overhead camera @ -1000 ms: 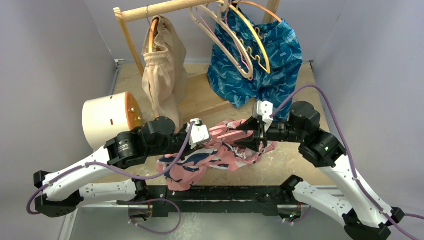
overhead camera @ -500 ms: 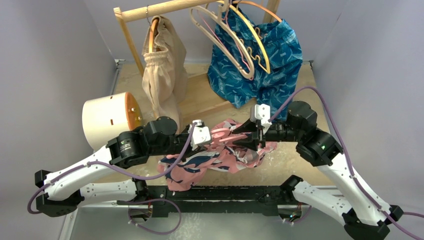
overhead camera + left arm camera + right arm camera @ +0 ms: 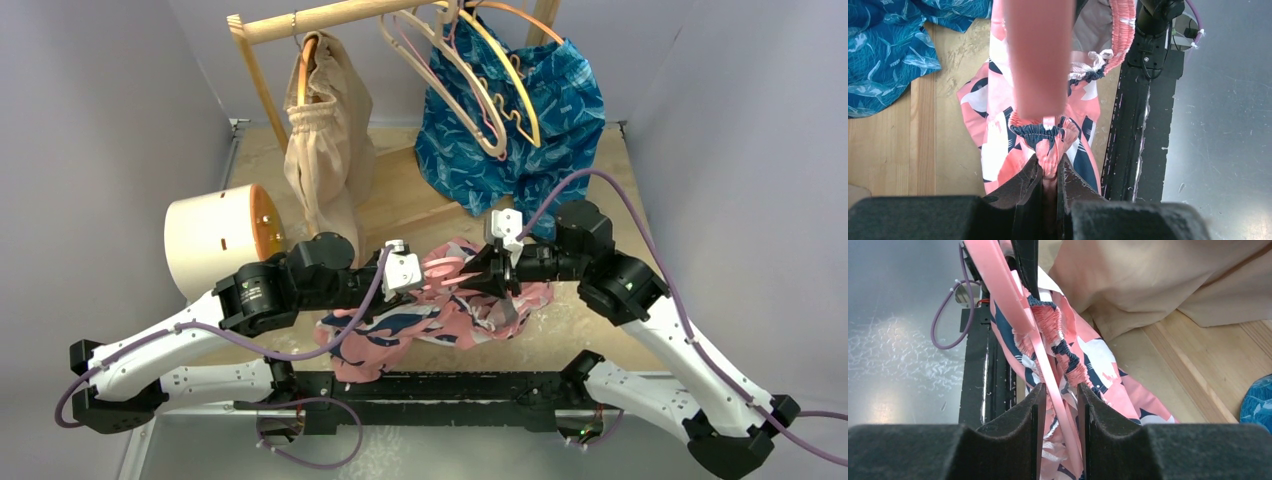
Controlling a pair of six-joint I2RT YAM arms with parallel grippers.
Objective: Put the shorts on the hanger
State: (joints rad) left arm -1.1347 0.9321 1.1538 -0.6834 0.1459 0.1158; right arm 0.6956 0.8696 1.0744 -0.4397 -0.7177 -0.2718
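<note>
Pinches a bunched fold of the shorts (image 3: 998, 145) at the elastic waistband in the left gripper (image 3: 1049, 164), fingers (image 3: 1028, 180) pressed together on the cloth with no gap showing. Lets the rest of the pink leafy fabric hang below and ahead of that grip, down beside the black base rail (image 3: 1138, 125). Closes the right gripper (image 3: 1060, 390) on the hanger, jaws still partly open around the thin pink bar, with the gathered waistband riding along that bar just ahead of the fingertips. Stands closer to the left gripper than a second ago, having swung inward, while the left barely shifts. Crowds the cloth between the two grips as a result, and brings a pink arm of the hanger up into sight between them in the overhead view. Reads as threading the hanger arm through the waist opening, a step underway but not finished; cannot tell how far the bar sits inside the cloth. Means slack fabric now, so probably calls next for drawing the waistband out along the bar without losing the pinched fold. Leaves, beyond both grippers, a cream drum (image 3: 210, 240) off the left gripper's outer side, then farther back the wooden rack (image 3: 300, 20) with beige shorts (image 3: 325, 140), spare hangers (image 3: 492, 145) and blue shorts (image 3: 540, 130).
</note>
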